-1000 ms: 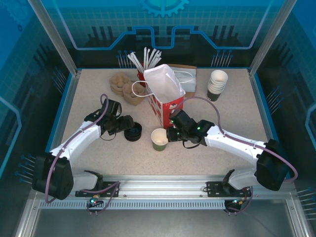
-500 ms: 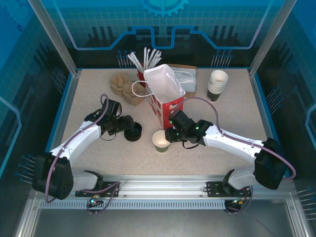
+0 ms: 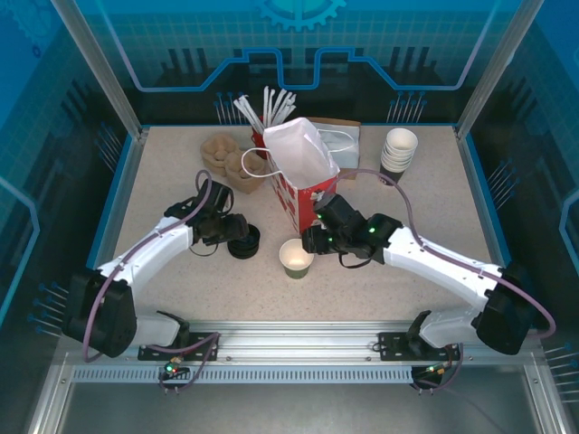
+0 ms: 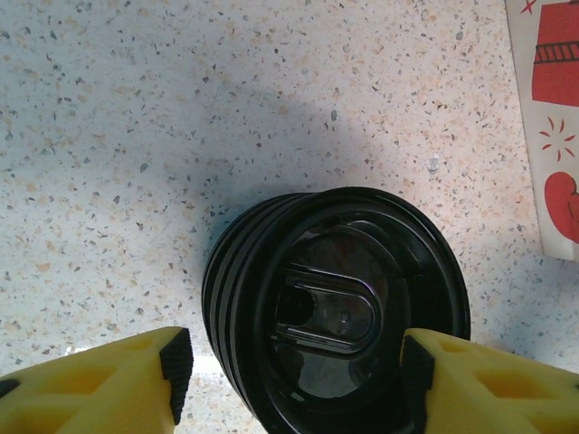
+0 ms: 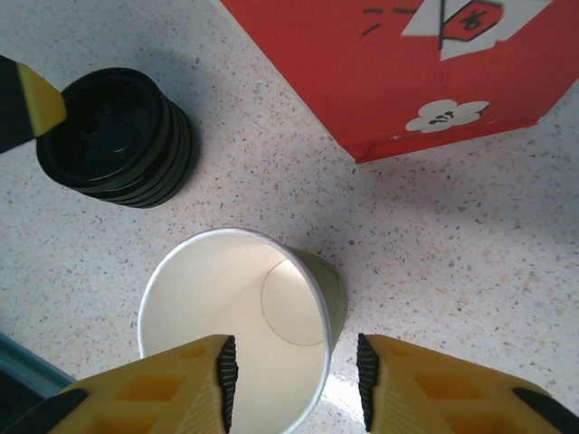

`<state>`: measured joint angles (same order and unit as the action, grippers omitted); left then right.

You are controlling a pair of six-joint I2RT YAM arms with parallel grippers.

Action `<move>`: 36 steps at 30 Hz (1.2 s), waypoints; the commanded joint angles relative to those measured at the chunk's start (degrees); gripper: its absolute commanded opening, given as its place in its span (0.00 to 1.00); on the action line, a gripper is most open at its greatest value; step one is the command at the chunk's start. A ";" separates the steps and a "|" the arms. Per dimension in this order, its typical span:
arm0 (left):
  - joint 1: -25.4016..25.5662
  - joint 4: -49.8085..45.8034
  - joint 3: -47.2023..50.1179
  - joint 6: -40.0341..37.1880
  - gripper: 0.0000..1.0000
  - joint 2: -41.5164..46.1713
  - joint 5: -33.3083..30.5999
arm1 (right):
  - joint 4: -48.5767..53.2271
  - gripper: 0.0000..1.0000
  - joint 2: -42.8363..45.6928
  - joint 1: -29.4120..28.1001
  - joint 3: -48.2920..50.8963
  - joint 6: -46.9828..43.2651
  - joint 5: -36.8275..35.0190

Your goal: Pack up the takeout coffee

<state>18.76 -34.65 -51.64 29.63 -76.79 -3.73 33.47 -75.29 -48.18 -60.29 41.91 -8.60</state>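
Speckled pale table (image 3: pixel 425 208) inside blue-panelled booth: lidless dark-green paper coffee cup (image 3: pixel 296 259) upright at near centre, right hand (image 5: pixel 294 371) parted about its rim; left hand (image 4: pixel 291 366) spread astride stack of black plastic lids (image 4: pixel 335 307); likely hazards: nested lids lifting together, a finger toppling the cup.

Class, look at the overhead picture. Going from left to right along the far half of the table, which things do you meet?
Brown moulded-pulp cup carriers → red and white paper bag standing open → stack of dark lidless paper cups with white insides. The white sticks behind overlap the carriers and the bag, so they are left out.
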 commanded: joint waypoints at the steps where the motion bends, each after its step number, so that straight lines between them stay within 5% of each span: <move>1: 1.29 -2.63 -2.05 -1.00 0.61 -1.31 -2.80 | 3.67 0.43 2.87 1.42 -1.72 -1.12 -0.49; 13: 3.53 -4.24 -3.95 -0.80 0.45 -4.30 -5.58 | 5.64 0.44 8.04 5.23 1.55 -1.49 -0.35; 36: 4.12 -5.30 -4.26 -0.79 0.32 -6.24 -7.59 | 7.22 0.44 10.95 8.61 4.00 -2.54 -0.17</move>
<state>22.37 -38.37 -54.61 29.67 -82.67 -9.91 39.24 -65.34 -40.47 -56.93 40.16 -8.60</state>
